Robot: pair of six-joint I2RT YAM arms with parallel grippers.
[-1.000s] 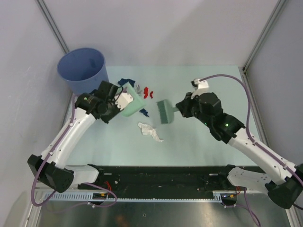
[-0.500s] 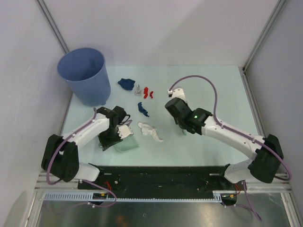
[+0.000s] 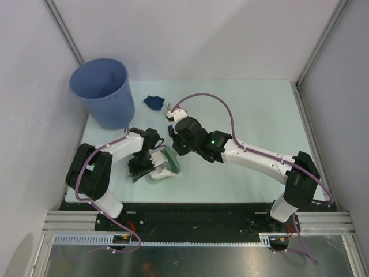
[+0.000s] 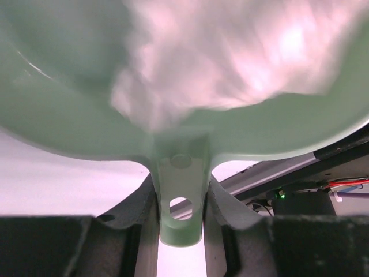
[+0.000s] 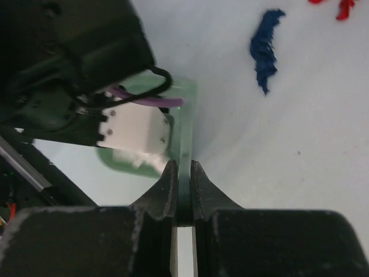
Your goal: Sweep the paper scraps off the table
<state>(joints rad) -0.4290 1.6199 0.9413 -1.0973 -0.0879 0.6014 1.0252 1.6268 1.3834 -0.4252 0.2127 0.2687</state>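
left gripper [image 4: 180,196] clamped on dustpan [image 4: 69,115] handle, near tabletop [image 3: 259,115] front-left edge. right gripper [image 5: 183,173] pinched tight on brush [image 5: 185,151], right at pan's lip. blue scrap [image 5: 264,49] sits apart, further back.

A mint-green dustpan [image 3: 166,168] is held at the left fingers [image 3: 148,166], low over the pale table [image 3: 253,115]. The right fingers [image 3: 175,149] are set just beside the dustpan's far edge, and their tips are hidden under the wrist. A dark blue paper scrap [image 3: 170,130] is seen just beyond the right fingers, partly covered by the arm. Farther beyond them, a larger dark blue scrap [image 3: 153,102] and a small grey scrap [image 3: 168,108] are found close together. A blue bucket [image 3: 104,92] is placed well apart from both pairs of fingers, at the far left corner.
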